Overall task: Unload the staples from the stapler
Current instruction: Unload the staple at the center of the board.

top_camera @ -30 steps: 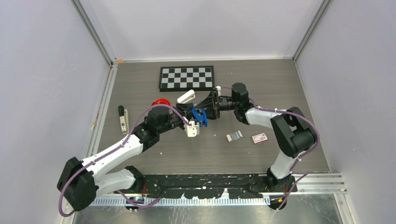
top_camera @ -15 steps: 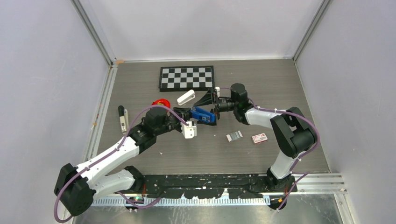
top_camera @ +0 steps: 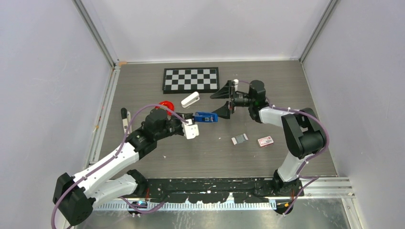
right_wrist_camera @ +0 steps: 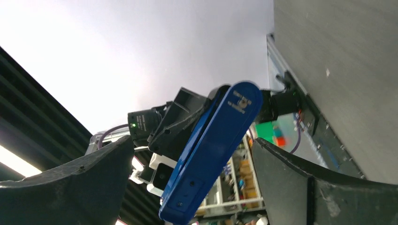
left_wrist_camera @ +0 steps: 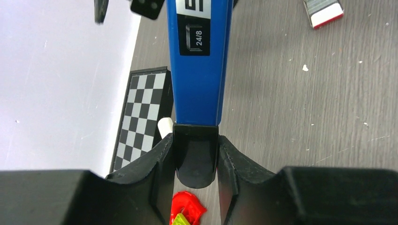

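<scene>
On stapler (left_wrist_camera: 199, 89), 24/8 label (left_wrist_camera: 195, 37)

At mid-frame the left gripper (top_camera: 193, 122) clamps the stapler (top_camera: 206, 117), while the right gripper (top_camera: 223, 102) beside it holds its jaws wide apart.

A grey wood-grain surface (top_camera: 215, 157) sits boxed by plain pale lavender walls (top_camera: 205, 28) with metal corner posts (top_camera: 97, 33). A checkerboard (top_camera: 191, 79) lies by the back wall; opposite it runs a black rail (top_camera: 215, 183). The light is soft and even.
</scene>
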Tool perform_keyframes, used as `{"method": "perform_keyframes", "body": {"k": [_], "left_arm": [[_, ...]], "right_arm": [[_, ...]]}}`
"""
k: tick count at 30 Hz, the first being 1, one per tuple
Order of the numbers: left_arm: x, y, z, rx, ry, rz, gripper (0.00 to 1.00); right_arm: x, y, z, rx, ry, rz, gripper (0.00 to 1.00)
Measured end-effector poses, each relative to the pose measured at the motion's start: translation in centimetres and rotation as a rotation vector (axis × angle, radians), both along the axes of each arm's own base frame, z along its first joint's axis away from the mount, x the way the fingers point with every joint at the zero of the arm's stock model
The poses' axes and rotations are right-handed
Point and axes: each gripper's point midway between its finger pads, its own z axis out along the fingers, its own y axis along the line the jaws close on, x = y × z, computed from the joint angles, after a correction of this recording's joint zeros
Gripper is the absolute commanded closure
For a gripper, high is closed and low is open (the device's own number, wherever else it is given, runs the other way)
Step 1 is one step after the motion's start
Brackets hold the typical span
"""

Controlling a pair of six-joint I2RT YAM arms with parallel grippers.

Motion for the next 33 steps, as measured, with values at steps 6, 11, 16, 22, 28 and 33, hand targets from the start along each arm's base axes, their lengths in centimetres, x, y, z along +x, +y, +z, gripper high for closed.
{"method": "perform_keyframes", "body": {"k": [6, 11, 16, 22, 28, 33], "left_arm": [[-1.1, 0.1, 1.2, -0.096, 0.069, 0.022, 1.00], [-1.7, 0.0, 1.5, -0.180, 0.172, 0.056, 1.00], [-2.3, -0.3, 1.4, -0.274, 0.275, 0.089, 1.00], [-2.8, -1.0, 1.8, -0.386, 0.367, 0.093, 1.00], [-2.8, -2.2, 2.4, -0.480, 0.419, 0.071, 1.00], [-2.3, -3.0, 0.7, -0.524, 0.488, 0.084, 1.00]], "right_arm": [[4.8, -5.0, -0.4, 0.011, -0.112, -0.160, 0.00], [7.5, -8.7, -3.9, -0.230, -0.306, -0.273, 0.00], [4.8, -11.2, -2.2, -0.536, -1.033, -0.139, 0.00], [-3.1, -11.3, -0.3, -0.413, -1.785, 0.292, 0.00], [-8.0, -6.8, -2.0, -0.059, -1.810, 0.499, 0.01], [-7.5, -5.2, -1.7, 0.123, -1.759, 0.475, 0.00]]}}
